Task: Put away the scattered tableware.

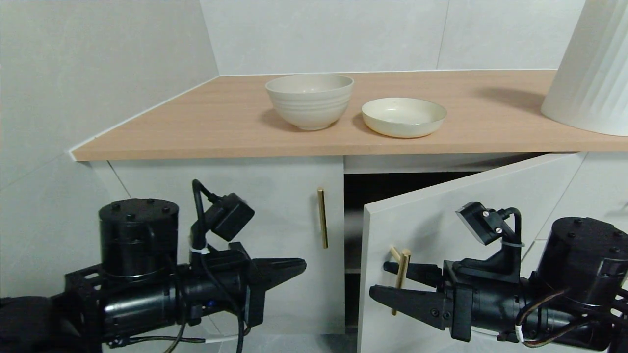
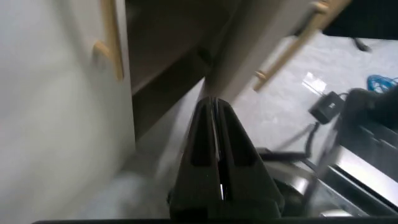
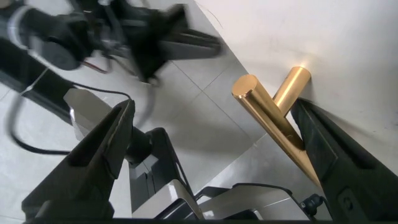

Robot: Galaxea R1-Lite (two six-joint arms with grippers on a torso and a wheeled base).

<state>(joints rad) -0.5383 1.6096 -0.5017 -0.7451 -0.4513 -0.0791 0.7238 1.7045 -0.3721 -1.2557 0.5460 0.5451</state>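
A smooth wood-grain counter (image 1: 206,127) carries the tableware. A deep cream bowl (image 1: 310,100), glazed and ringed with shallow horizontal ribs, stands near the middle. Just beside it, apart from it, sits a low, wide cream dish (image 1: 404,116) with a plain glossy rim. At the counter's right end stands a tall white vessel (image 1: 591,73) with vertical fluting, widening toward its base.

Below are flat, matt white cabinet fronts. The left door (image 1: 235,181) is closed and bears a slim, round, upright brass left handle (image 1: 322,218). The right door (image 1: 441,206) stands ajar, showing a dark interior.

The left end effector (image 1: 294,267) hangs low in front of the left door, its black tapered fingers pressed together, holding nothing. The right end effector (image 1: 392,282) is spread wide, one finger on each side of the right door's handle (image 1: 404,260), a polished brass cylinder on a short round post. In the right wrist view the bar lies close to one finger (image 3: 329,155).
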